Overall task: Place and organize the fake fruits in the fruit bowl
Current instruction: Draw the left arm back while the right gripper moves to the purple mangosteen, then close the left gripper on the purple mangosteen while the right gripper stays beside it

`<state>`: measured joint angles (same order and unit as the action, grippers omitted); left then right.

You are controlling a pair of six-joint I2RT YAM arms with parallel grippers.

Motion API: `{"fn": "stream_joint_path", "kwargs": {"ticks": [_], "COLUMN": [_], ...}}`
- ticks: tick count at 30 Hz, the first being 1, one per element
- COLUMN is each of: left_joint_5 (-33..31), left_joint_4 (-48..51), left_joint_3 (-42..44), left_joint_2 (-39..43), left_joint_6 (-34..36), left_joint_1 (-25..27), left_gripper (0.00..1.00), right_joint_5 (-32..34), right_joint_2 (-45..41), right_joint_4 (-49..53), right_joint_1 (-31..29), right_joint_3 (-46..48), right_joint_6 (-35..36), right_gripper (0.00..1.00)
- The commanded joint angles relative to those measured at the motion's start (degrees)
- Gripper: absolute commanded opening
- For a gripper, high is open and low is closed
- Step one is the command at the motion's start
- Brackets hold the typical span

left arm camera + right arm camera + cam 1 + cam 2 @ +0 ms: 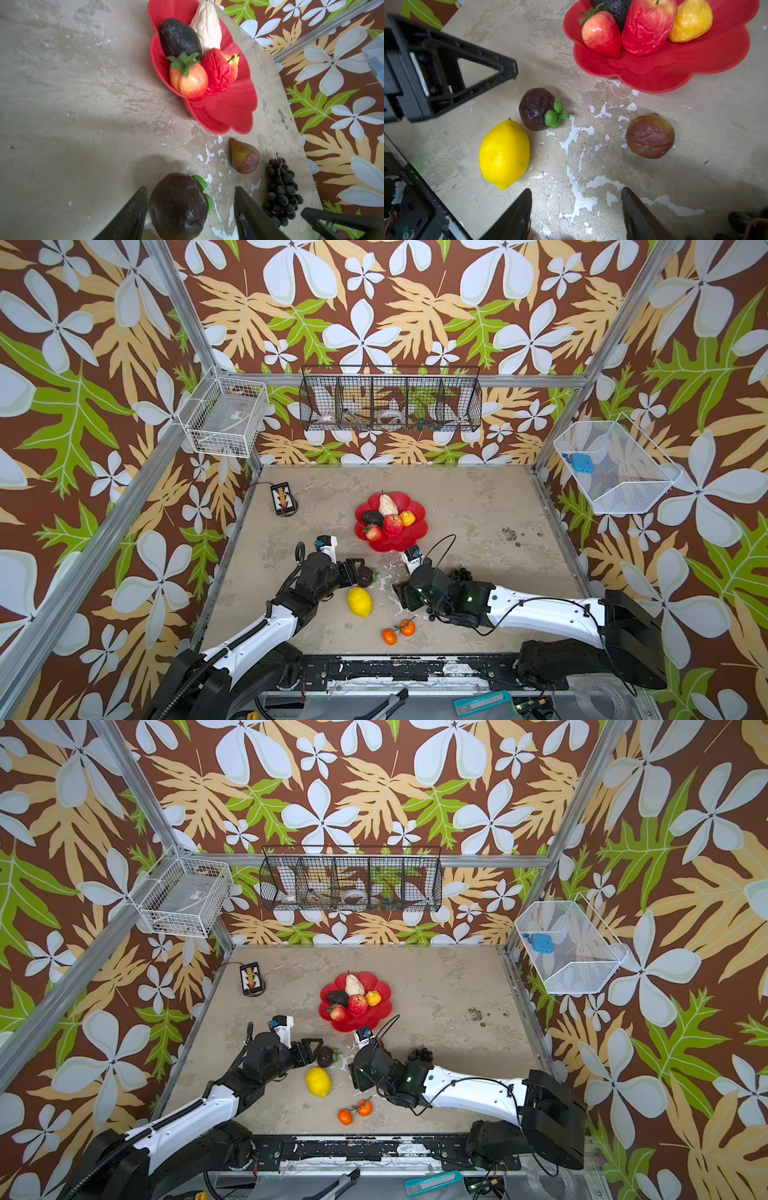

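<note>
By my judgement the task was nearly half done. Low in a top view, six fruits lay loose on the surface (478,506): two oranges (390,637), one lemon (360,601), one dark round fruit (365,576) between the spread left jaws, unclamped, one grape bunch (459,573), and one brown fig (650,136) before the spread, empty right jaws. Higher, at centre, the fruit bowl (395,543) held five: strawberry (374,533), apple (392,524), avocado (371,517), yellow fruit (407,517), pear (387,504).

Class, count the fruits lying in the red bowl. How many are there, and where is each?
5. In the fruit bowl: beige pear at the back, dark avocado left, red apple in the middle, yellow fruit right, strawberry front-left. Smaller ones could hide behind them.
</note>
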<state>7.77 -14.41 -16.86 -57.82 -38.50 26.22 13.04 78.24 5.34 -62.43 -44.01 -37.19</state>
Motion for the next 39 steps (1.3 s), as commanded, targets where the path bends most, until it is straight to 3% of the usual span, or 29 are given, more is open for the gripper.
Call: {"fn": "stream_joint_path", "kwargs": {"ticks": [1,12,21,26,39], "left_joint_5": [1.7,0.0,-1.3,-2.2,-2.1], "left_joint_4": [-0.5,-3.8,-5.0,-5.4,-5.7], "left_joint_3": [0.0,2.7,5.1,6.0,5.5], "left_joint_2": [-2.4,-5.5,-3.8,-2.9,-2.9], "left_joint_6": [-0.1,-0.4,-0.4,-0.6,-0.7], "left_joint_1": [1.4,2.2,2.2,2.2,2.2], "left_gripper": [0.67,0.56,0.52,0.50,0.49], "right_joint_5": [-4.3,-14.2,-16.8,-17.9,-22.5], "right_joint_2": [1.4,11.1,19.7,21.2,25.1], "right_joint_4": [-4.1,-14.4,-16.3,-19.6,-26.6], "right_joint_1": [1.7,6.5,7.0,7.9,10.2], "right_joint_3": [0.4,-2.0,-7.7,-6.7,-5.9], "right_joint_6": [-7.1,-11.6,-11.8,-13.3,-11.6], "right_gripper": [0.63,0.54,0.45,0.38,0.31]}}
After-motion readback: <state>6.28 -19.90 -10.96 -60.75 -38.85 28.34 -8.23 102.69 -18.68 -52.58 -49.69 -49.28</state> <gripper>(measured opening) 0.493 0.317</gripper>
